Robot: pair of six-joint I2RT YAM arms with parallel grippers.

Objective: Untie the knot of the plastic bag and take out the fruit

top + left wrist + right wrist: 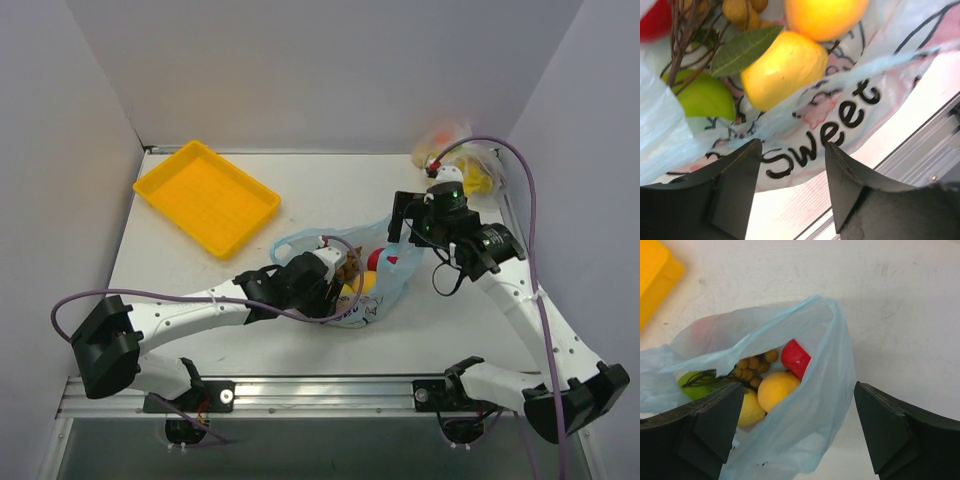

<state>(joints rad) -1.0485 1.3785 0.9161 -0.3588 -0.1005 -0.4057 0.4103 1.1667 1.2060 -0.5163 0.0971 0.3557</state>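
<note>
Right wrist: bag lies mid-worktop, mouth gaping, knot looks undone, fruit inside. Right gripper is over the mouth, jaws wide apart and empty. Left gripper is at the bag's near side, jaws apart. My worry: a grab pinches film along with fruit and drags the bag. Both wrist views show the pear, and only the top view shows both arms.
</note>
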